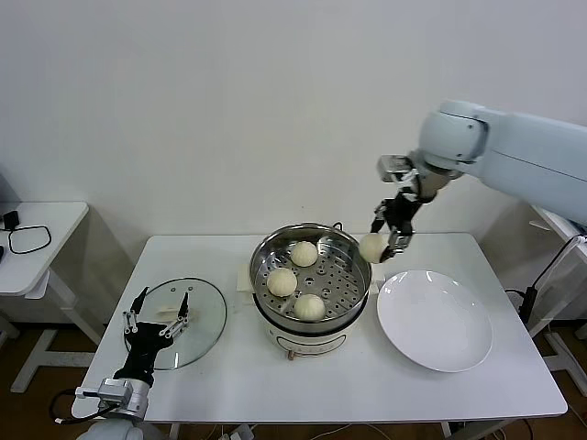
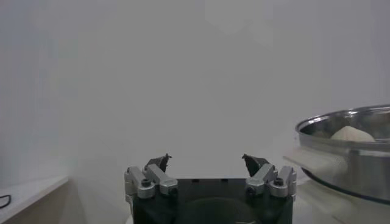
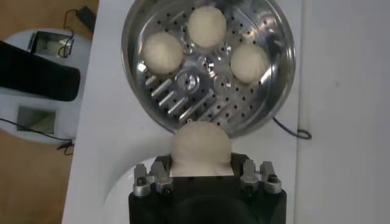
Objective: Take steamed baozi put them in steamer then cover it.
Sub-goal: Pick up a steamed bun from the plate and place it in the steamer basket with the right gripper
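The right gripper (image 1: 393, 233) hangs in the air just past the right rim of the steamer (image 1: 312, 275), above the gap between it and the white plate (image 1: 435, 319), with its fingers clamped on one bun (image 1: 372, 247). In the right wrist view that same bun (image 3: 200, 145) sits between the jaws of the gripper (image 3: 206, 175), directly over the edge of the steamer (image 3: 207, 64). Three other buns already lie on the perforated floor inside the pot: one toward the back (image 1: 304, 253), one on the left side (image 1: 282, 281) and one toward the front (image 1: 310, 307). The steamer stands near the middle of the desk (image 1: 229, 376), slightly toward the back edge, and the plate lies flat to its right, closer to the right edge. The glass lid (image 1: 197, 316) rests flat on the desk near the left edge, well apart from the pot. The left gripper (image 1: 158, 312) hovers over that lid at the front left corner, its fingers (image 2: 159, 164) spread wide and gripping nothing. From the left wrist view, the steamer's shiny wall (image 2: 353, 158) shows off to one side with the top of a bun (image 2: 352, 133) peeking above the rim.
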Controlling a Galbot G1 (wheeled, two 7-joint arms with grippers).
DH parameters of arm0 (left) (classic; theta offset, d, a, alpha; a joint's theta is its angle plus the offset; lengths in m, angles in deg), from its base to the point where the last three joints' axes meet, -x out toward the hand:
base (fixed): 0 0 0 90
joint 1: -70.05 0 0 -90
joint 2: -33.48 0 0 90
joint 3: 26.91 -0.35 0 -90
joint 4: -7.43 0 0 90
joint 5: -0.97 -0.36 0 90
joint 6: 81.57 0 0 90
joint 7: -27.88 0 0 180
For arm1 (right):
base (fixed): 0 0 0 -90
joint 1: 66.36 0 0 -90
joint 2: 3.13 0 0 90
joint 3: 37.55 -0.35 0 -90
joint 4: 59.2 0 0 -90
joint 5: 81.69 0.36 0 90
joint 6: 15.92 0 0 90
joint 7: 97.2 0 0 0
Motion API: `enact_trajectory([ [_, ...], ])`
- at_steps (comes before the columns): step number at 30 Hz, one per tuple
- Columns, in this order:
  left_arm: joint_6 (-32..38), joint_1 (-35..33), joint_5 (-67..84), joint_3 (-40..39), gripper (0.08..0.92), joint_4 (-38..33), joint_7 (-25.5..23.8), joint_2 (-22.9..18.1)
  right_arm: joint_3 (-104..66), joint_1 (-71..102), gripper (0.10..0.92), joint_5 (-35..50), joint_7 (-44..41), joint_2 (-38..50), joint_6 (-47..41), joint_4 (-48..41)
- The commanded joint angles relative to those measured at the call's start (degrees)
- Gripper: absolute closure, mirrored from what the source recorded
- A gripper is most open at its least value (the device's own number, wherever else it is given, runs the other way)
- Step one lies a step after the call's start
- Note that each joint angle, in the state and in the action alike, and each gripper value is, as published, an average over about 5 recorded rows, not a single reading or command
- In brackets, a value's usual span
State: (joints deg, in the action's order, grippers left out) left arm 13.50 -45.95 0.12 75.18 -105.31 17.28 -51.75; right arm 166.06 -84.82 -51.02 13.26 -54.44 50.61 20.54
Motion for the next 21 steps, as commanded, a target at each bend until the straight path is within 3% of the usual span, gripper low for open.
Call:
enact_trajectory([
  [1,-0.13,0.12,0.21,1.12,0.177,0.48,-0.29,0.12,-1.08,5.76,0.364,-2.64,-0.19,-12.17,-0.55,-7.92],
  [21,-0.33,0.75,0.32,2.06,0.177,1.68,-0.56,0.44,-6.15,17.5,0.364,-11.37,-1.31,-16.46,1.52,-15.88],
])
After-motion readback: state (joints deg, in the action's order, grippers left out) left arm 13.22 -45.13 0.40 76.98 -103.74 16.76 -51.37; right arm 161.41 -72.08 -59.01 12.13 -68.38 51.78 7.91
